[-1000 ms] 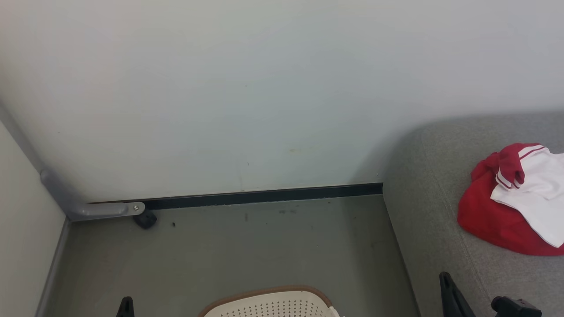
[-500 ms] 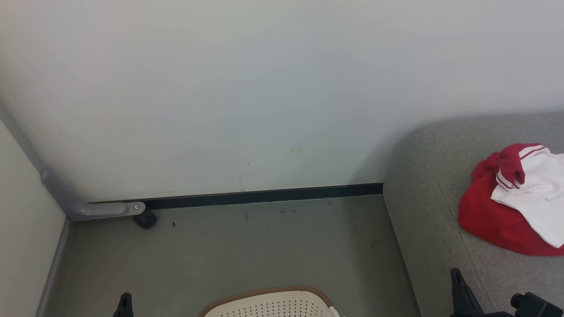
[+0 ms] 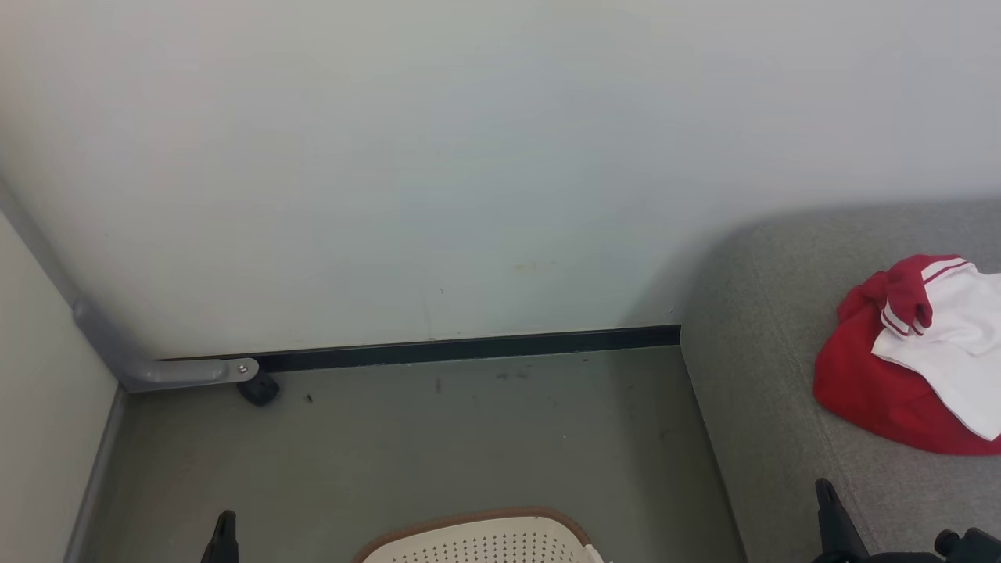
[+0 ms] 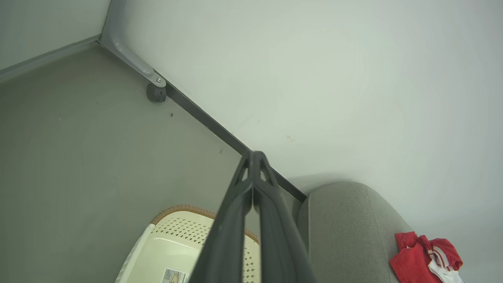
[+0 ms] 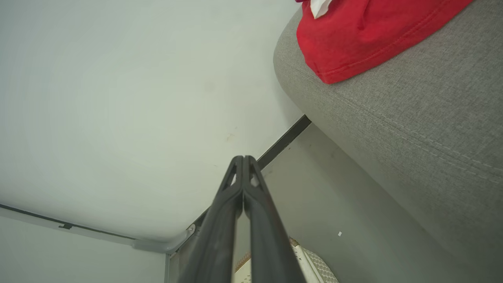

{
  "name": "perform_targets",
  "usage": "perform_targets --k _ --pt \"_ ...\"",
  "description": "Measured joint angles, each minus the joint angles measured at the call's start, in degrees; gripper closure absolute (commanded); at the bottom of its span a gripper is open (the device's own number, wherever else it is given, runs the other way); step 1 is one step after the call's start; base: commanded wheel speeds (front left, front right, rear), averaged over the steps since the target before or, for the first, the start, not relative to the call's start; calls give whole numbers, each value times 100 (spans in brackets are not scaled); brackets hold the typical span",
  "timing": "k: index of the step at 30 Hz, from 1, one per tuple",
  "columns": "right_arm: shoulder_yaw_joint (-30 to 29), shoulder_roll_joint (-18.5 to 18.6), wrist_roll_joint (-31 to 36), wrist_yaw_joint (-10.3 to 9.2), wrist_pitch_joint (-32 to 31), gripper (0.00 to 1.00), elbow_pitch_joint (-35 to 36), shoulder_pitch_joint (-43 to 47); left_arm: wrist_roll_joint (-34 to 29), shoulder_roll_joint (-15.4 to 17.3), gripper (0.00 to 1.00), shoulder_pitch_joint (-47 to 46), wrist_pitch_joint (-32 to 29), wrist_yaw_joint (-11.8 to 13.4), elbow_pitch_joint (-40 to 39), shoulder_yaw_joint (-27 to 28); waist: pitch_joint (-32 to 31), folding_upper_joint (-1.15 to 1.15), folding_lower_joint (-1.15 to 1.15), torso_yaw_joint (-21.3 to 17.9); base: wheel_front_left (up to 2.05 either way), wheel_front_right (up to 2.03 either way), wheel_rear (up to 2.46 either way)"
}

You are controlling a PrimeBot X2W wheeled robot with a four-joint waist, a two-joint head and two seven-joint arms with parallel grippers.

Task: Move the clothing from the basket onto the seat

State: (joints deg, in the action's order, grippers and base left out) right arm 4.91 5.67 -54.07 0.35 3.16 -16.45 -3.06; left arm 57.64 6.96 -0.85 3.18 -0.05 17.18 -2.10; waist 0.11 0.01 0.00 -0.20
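- Red fabric with a white panel, the clothing (image 3: 899,375), is lying bunched on the grey seat (image 3: 758,407) at the right, well apart from the basket. A striped cuff is folding over its top, and the heap is too crumpled to be showing a long axis.
- The cream basket (image 3: 477,541) is sitting on the floor (image 3: 438,438) just left of the seat, its brown rim curving toward the far wall (image 3: 469,156). The frame's near edge is cutting off its length.
- The left tool (image 4: 254,156) is pointing at the far wall, clenched on nothing.
- The right tool (image 5: 243,159) is doing likewise, beside the seat's rounded corner.
- The left wrist view is revealing a paper label (image 4: 175,276) inside the basket, while the right wrist view is revealing the seat's stitched seam (image 5: 412,137).
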Motion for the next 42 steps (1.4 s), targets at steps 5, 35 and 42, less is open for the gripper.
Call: perform_targets --k 5,35,42 --pt "-133 -22 -392 70 -102 100 -9 -5 356 -43 100 -16 -111 -55 0 80 0 0 0 2 0 0 0" --pt "-888 -212 -2646 469 -671 100 -46 -116 2398 -324 100 -252 -688 -508 -2 526 -1 -1 0 14 0 0 0" --pt "-1067 -267 -3176 555 -824 100 -54 -133 2861 -370 100 -270 -821 -608 -1 625 -1 -1 0 17 0 0 0"
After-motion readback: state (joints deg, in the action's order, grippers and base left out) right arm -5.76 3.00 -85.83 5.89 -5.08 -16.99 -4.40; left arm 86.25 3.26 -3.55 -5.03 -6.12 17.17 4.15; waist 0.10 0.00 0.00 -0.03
